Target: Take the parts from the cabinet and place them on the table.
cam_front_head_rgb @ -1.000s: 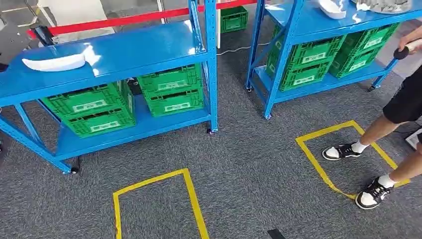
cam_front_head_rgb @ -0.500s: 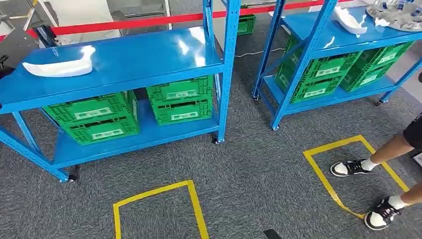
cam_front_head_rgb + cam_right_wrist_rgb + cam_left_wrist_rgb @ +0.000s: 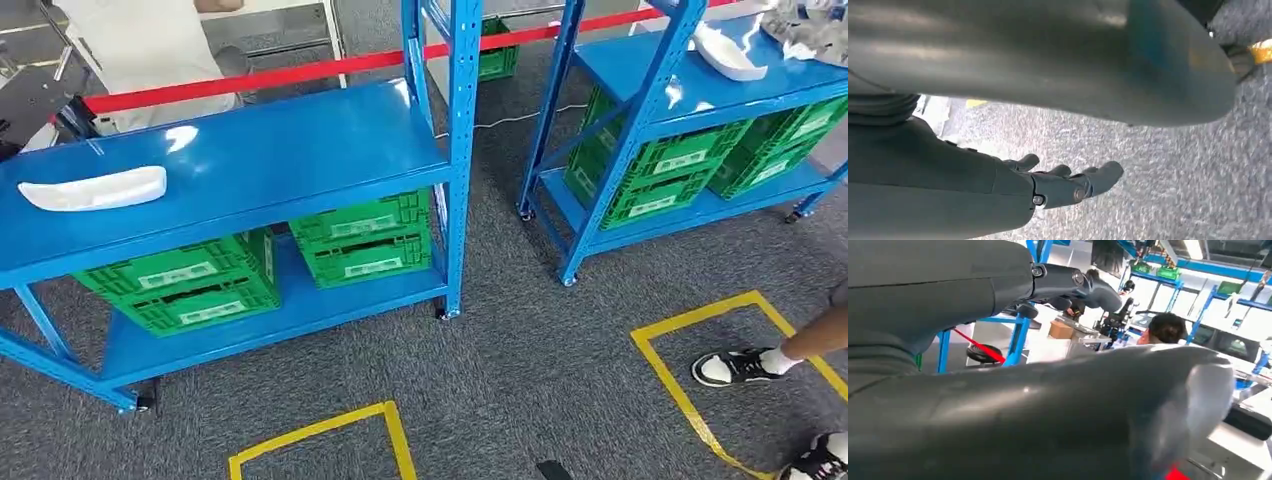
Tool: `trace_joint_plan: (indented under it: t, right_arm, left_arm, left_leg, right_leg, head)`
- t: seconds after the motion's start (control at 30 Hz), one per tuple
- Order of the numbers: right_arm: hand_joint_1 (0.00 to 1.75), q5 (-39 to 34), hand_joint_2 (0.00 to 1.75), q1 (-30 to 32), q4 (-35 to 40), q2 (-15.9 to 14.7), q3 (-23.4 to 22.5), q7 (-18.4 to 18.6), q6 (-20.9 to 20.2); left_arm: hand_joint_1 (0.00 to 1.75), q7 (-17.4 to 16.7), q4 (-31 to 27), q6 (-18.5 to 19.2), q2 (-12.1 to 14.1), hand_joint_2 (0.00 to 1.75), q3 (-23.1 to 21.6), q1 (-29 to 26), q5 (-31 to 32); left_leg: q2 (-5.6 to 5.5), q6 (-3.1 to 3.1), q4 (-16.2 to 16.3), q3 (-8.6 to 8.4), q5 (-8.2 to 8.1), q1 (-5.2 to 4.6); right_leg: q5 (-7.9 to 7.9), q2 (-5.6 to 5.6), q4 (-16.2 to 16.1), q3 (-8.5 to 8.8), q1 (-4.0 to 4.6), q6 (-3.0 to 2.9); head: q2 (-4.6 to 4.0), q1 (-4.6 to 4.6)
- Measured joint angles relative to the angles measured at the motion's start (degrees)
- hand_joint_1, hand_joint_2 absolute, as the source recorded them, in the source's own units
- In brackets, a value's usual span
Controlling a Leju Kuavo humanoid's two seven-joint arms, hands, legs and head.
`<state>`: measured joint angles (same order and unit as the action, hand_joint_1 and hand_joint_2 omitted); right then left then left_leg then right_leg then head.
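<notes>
- White part (image 3: 92, 188) lies flat on left blue shelf (image 3: 250, 165), free to lift; another white part (image 3: 728, 55) sits on right shelf (image 3: 650, 70).
- Right hand (image 3: 1068, 182) hangs over carpet, fingers (image 3: 1103, 176) extended, holding nothing.
- Left hand (image 3: 1073, 285): fingers' state unclear.

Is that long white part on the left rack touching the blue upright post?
Apart. In the head view the white part lies near the shelf's left end, with bare blue shelf between it and the post.

Camera swings left and tilts up as person stays in place

The person's legs have stayed at the yellow floor marking (image 3: 700, 400); one sneaker (image 3: 735, 367) still sits inside it.
</notes>
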<state>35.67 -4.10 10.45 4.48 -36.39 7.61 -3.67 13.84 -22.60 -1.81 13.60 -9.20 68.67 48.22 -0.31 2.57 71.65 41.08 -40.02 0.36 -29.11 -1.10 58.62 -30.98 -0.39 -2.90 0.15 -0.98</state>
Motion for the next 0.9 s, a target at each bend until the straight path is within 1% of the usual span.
trace_joint_plan:
  t: [0.03, 0.07, 0.1, 0.13, 0.17, 0.2, 0.23, 0.27, 0.3, 0.33, 0.37, 0.4, 0.43, 0.47, 0.5, 0.53, 0.57, 0.6, 0.63, 0.67, 0.7, 0.73, 0.77, 0.8, 0.83, 0.87, 0.9]
  right_arm:
    - [0.00, 0.0, 0.00, 0.0, 0.0, 0.0, 0.0, 0.0, 0.0]
    - [0.00, 0.0, 0.00, 0.0, 0.0, 0.0, 0.0, 0.0, 0.0]
    - [0.00, 0.0, 0.00, 0.4, -0.1, 0.0, -0.1, 0.0, 0.0]
    - [0.00, 0.0, 0.00, 0.1, -0.2, 0.0, -0.1, 0.0, 0.0]
    - [0.00, 0.1, 0.00, -0.1, -0.2, 0.0, -0.1, 0.2, 0.0]
    - [0.00, 0.2, 0.00, 0.0, -0.2, 0.0, -0.1, -0.1, 0.0]
    - [0.00, 0.2, 0.00, 0.1, -0.2, -0.1, -0.1, 0.0, 0.0]
    - [0.00, 0.3, 0.00, 0.0, -0.2, -0.3, -0.1, 0.0, 0.0]
    - [0.00, 0.3, 0.00, -0.1, -0.2, -0.4, -0.1, 0.0, 0.0]
    - [0.00, 0.3, 0.00, -0.2, -0.2, -0.4, -0.1, 0.0, 0.0]
    - [0.00, 0.3, 0.00, -0.2, -0.2, -0.4, -0.1, 0.0, 0.0]
    - [0.00, 0.4, 0.00, -0.2, -0.2, -0.3, -0.1, 0.0, -0.1]
    - [0.00, 0.5, 0.00, -0.1, -0.2, -0.3, -0.1, 0.1, 0.0]
    - [0.00, 0.5, 0.00, 0.1, -0.2, -0.3, -0.1, 0.1, -0.1]
    - [0.00, 0.5, 0.00, 0.2, -0.2, -0.3, -0.1, 0.0, -0.1]
    - [0.00, 0.5, 0.00, 0.3, -0.2, -0.3, -0.1, 0.0, -0.1]
    - [0.00, 0.6, 0.00, 0.3, -0.2, -0.4, -0.1, 0.0, -0.1]
    - [0.00, 0.8, 0.00, 0.4, -0.2, -0.5, -0.2, 0.0, -0.1]
    - [0.00, 0.8, 0.00, 0.8, -0.3, -0.7, -0.2, 0.0, -0.2]
    - [0.00, 0.9, 0.00, 0.6, -0.3, -0.7, -0.2, 0.0, -0.2]
    - [0.00, 0.9, 0.00, 0.8, -0.3, -0.7, -0.2, 0.1, -0.3]
    - [0.00, 0.9, 0.00, 0.8, -0.3, -0.7, -0.2, 0.0, -0.2]
    - [0.00, 0.9, 0.00, 0.7, -0.3, -0.6, -0.2, 0.0, -0.2]
    - [0.00, 1.0, 0.00, 0.7, -0.3, -0.6, -0.2, 0.0, -0.2]
    - [0.00, 1.0, 0.00, 0.7, -0.3, -0.6, -0.4, 0.0, -0.2]
    - [0.00, 1.0, 0.00, 0.4, -0.3, -0.6, -0.5, 0.0, -0.2]
    - [0.00, 1.0, 0.00, 0.2, -0.3, -0.6, -0.5, 0.0, -0.2]
  left_arm:
    - [0.00, 0.1, 0.1, 0.0, 0.2, 0.00, -0.1, 0.0, 0.0]
    - [0.00, 0.0, 0.3, 0.0, 0.5, 0.00, -0.2, -0.1, 0.0]
    - [0.00, -0.1, 0.8, 0.0, 0.8, 0.00, -0.3, -0.6, 0.0]
    - [0.00, 0.0, 1.0, -0.1, 1.4, 0.00, -0.4, -0.7, 0.0]
    - [0.00, -0.3, 0.9, 0.0, 1.4, 0.00, -0.6, -1.0, 0.0]
    - [0.00, -0.3, 0.7, 0.0, 1.6, 0.00, -0.7, -1.3, -0.1]
    - [0.00, -0.4, 0.5, 0.0, 1.9, 0.00, -0.7, -1.0, -0.1]
    - [0.00, -0.4, 0.3, 0.0, 1.8, 0.00, -0.8, -0.9, -0.2]
    - [0.00, -0.4, 0.3, 0.0, 2.0, 0.00, -0.8, -0.9, -0.4]
    - [0.00, -0.5, 0.3, 0.0, 2.4, 0.00, -0.8, -0.9, -0.6]
    - [0.00, -0.6, 0.4, 0.0, 2.6, 0.00, -0.9, -1.1, -0.8]
    - [0.00, -0.7, 0.4, 0.0, 2.8, 0.00, -0.9, -1.4, -0.9]
    - [0.00, -0.7, 0.4, 0.0, 2.8, 0.00, -0.9, -1.8, -0.9]
    - [0.00, -0.8, 0.5, 0.0, 2.8, 0.00, -0.9, -2.2, -1.1]
    - [0.00, -0.9, 0.5, 0.0, 3.1, 0.00, -0.9, -2.5, -1.2]
    - [0.00, -1.0, 0.5, 0.0, 3.3, 0.00, -0.9, -2.7, -1.3]
    - [0.00, -1.0, 0.5, 0.0, 3.4, 0.00, -0.9, -2.9, -1.4]
    - [0.00, -1.0, 0.7, 0.1, 3.6, 0.00, -0.9, -3.1, -1.6]
    - [0.00, -1.0, 1.3, 0.2, 3.6, 0.00, -1.0, -3.3, -1.8]
    - [0.00, -1.0, 1.3, 0.6, 4.0, 0.00, -1.0, -3.5, -2.0]
    - [0.00, -1.0, 0.9, 0.7, 4.0, 0.00, -1.2, -4.3, -2.1]
    - [0.00, -1.1, 0.9, 0.6, 4.2, 0.00, -1.2, -4.2, -2.1]
    - [0.00, -1.2, 0.7, 0.5, 5.0, 0.00, -1.3, -3.9, -2.1]
    - [0.00, -1.3, 0.7, 0.4, 5.2, 0.00, -1.3, -3.9, -2.1]
    - [0.00, -1.3, 0.7, 0.2, 5.3, 0.00, -1.3, -3.7, -2.1]
    - [0.00, -1.3, 0.7, 0.1, 5.4, 0.00, -1.4, -3.7, -2.1]
    - [0.00, -1.4, 0.8, 0.1, 5.6, 0.00, -1.4, -4.0, -2.1]
  left_leg:
    - [0.05, 0.13, -2.9, -0.03, 2.28, 0.02]
    - [0.27, -0.04, -7.7, -0.15, 9.34, 0.05]
    - [0.62, -0.23, -12.0, 0.03, 18.58, 0.10]
    - [0.88, -0.56, -13.1, 0.57, 20.22, -0.04]
    - [0.55, -0.90, -13.0, -0.45, 19.38, -0.49]
    - [0.51, -1.39, -13.2, -0.68, 18.89, -0.08]
    - [0.44, -1.82, -13.1, -1.32, 18.65, -0.01]
    - [0.26, -2.17, -13.4, -2.26, 18.29, 0.34]
    - [0.17, -2.47, -13.5, -3.23, 17.57, 0.31]
    - [0.21, -2.70, -13.5, -3.89, 16.97, 0.28]
    - [0.18, -2.74, -13.5, -4.60, 16.26, 0.22]
    - [0.13, -2.85, -13.5, -5.34, 15.51, 0.17]
    - [0.03, -2.94, -13.5, -6.29, 14.68, 0.10]
    - [-0.14, -2.95, -13.5, -7.40, 13.80, -0.01]
    - [-0.22, -2.88, -13.5, -8.58, 12.92, -0.16]
    - [-0.18, -2.82, -13.5, -9.94, 11.95, -0.38]
    - [-0.08, -2.84, -13.6, -11.13, 11.06, -0.51]
    - [0.10, -2.93, -13.8, -11.34, 10.31, -0.40]
    - [-0.43, -2.45, -13.4, -12.73, 9.57, -0.77]
    - [-0.70, -2.19, -13.6, -13.10, 8.43, -0.78]
    - [-0.65, -2.05, -13.0, -14.45, 8.99, -0.91]
    - [-0.86, -1.59, -12.3, -14.37, 9.64, -0.97]
    - [-0.93, -1.37, -12.2, -14.76, 8.90, -1.24]
    - [-0.72, -1.01, -10.8, -14.94, 8.12, -1.13]
    - [-0.43, -0.68, -8.1, -13.46, 7.08, -1.00]
    - [-0.33, -0.43, -4.5, -11.04, 5.60, -0.82]
    - [-0.27, -0.12, -1.1, -8.47, 3.65, -0.67]
  right_leg:
    - [-0.88, -0.04, 0.0, 1.18, -0.08, 0.17]
    - [-2.09, -0.08, 0.0, 2.57, -0.14, 0.48]
    - [-3.02, -0.24, 0.0, 2.64, -0.10, 0.79]
    - [-3.90, -0.46, 0.4, 3.67, 0.02, 1.14]
    - [-4.98, -0.35, -0.4, 4.02, 0.02, 1.72]
    - [-4.40, -0.27, 0.0, 5.18, 0.17, 2.13]
    - [-3.92, -0.29, 0.0, 5.14, 0.30, 2.24]
    - [-3.69, -0.16, 1.6, 4.48, 0.25, 2.42]
    - [-2.55, 0.26, 5.3, 2.78, 0.24, 2.79]
    - [-2.69, 0.49, 9.4, -0.02, 0.18, 3.02]
    - [-4.20, 0.65, 13.5, -3.26, 0.17, 3.19]
    - [-6.79, 0.73, 16.0, -5.91, 0.19, 3.24]
    - [-9.65, 0.74, 17.1, -8.03, 0.22, 3.17]
    - [-11.17, 0.74, 16.4, -9.33, 0.36, 2.95]
    - [-10.71, 0.73, 14.3, -9.79, 0.57, 2.64]
    - [-8.11, 0.73, 10.7, -9.60, 0.81, 2.08]
    - [-3.44, 0.73, 6.5, -9.10, 1.16, 1.26]
    - [3.87, 0.76, 1.9, -8.67, 1.78, 0.14]
    - [4.72, -0.20, 1.6, -9.64, 2.74, -0.28]
    - [3.20, -1.09, 1.0, -9.08, 2.91, -0.65]
    - [3.33, -1.35, 0.4, -7.87, 2.62, -0.74]
    - [3.54, -1.25, 0.0, -7.26, 2.60, -0.85]
    - [5.00, -0.88, -0.3, -5.78, 2.25, -0.99]
    - [5.56, -0.45, -0.4, -4.98, 2.06, -1.25]
    - [5.31, -0.33, -0.4, -4.56, 2.01, -1.57]
    - [5.16, -0.21, -0.4, -4.33, 1.93, -1.76]
    - [4.87, -0.16, -0.4, -4.26, 1.82, -1.75]
  head:
    - [0.00, 0.00]
    - [0.00, 0.00]
    - [0.00, -0.11]
    - [0.00, -0.09]
    - [0.00, -0.11]
    - [0.00, -0.20]
    - [0.00, -0.04]
    - [0.00, 0.13]
    - [0.00, 0.15]
    - [0.00, 0.22]
    - [0.00, 0.20]
    - [0.00, 0.20]
    - [0.00, 0.24]
    - [0.00, 0.28]
    - [0.00, 0.31]
    - [0.00, 0.31]
    - [0.00, 0.31]
    - [0.00, 0.28]
    - [0.00, 0.20]
    - [0.00, 0.66]
    - [0.00, 0.59]
    - [0.00, 0.66]
    - [0.00, 0.68]
    - [0.00, 0.52]
    - [0.00, 0.04]
    - [0.00, 0.20]
    - [0.00, 0.13]
